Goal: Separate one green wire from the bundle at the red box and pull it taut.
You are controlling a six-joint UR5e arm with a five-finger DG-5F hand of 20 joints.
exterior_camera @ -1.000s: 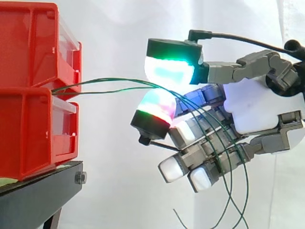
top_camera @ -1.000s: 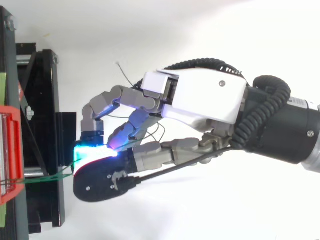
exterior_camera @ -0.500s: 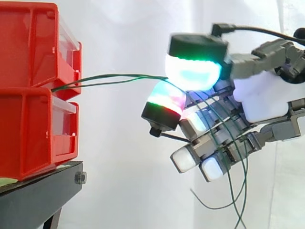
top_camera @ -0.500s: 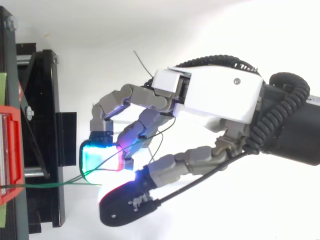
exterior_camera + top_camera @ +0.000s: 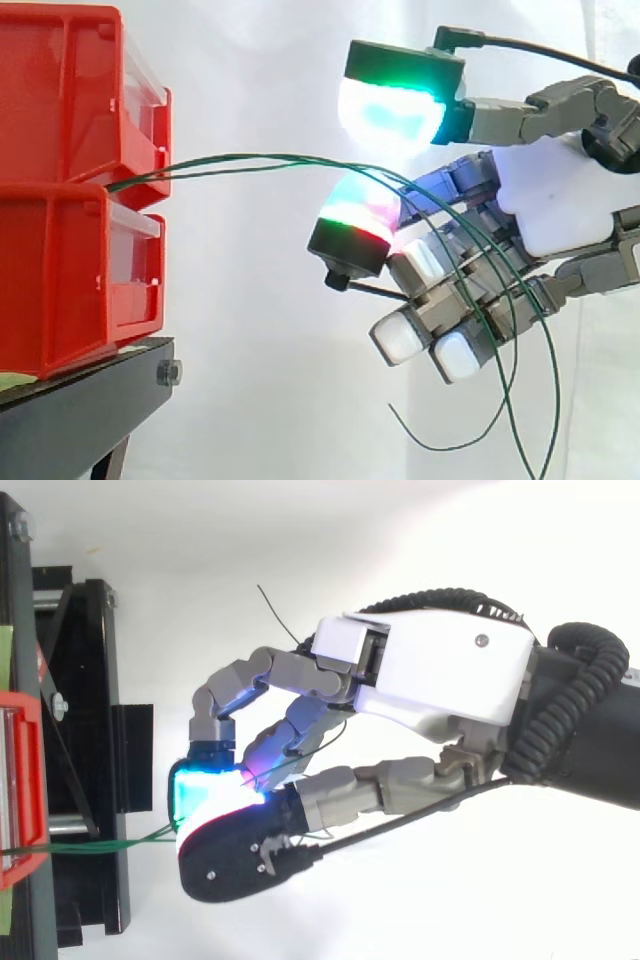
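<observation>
Green wires [image 5: 250, 157] look thin, springy and slippery. They drape across the hand [image 5: 560, 205] from the red box [image 5: 60, 100]. Clamped or loose: cannot tell. Take one just boxward of the hand.

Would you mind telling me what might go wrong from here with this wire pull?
Two green wires run side by side from the red bins to the hand, so pulling may drag both rather than one. Their loose ends loop across the hand and could snag there.
</observation>
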